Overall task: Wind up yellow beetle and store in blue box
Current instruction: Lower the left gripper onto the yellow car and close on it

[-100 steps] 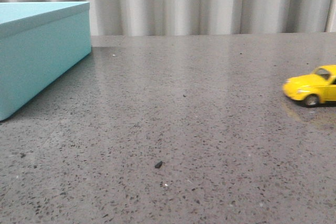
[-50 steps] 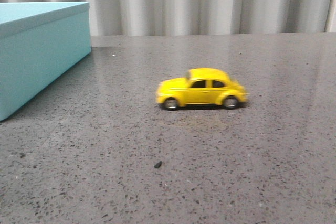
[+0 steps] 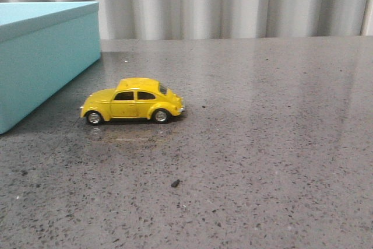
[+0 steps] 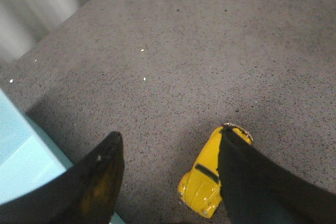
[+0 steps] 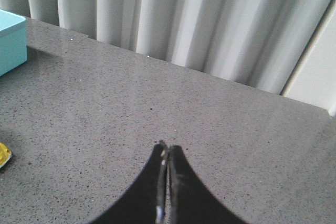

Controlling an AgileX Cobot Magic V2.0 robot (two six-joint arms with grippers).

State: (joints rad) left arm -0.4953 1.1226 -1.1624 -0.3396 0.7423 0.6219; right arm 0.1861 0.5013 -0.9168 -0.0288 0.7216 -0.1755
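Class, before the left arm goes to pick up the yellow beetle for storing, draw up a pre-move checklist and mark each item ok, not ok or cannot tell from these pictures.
1. Yellow beetle upright on its wheels on the table: ok.
2. Left gripper open, fingers apart above the car: ok.
3. Beetle sits between the left fingers: not ok; one finger overlaps it, so it lies off to one side.
4. Right gripper shut, holding nothing, away from the car: ok.
5. Blue box open to receive the car: not ok, its lid looks on.
6. Beetle at rest: cannot tell from one moment.
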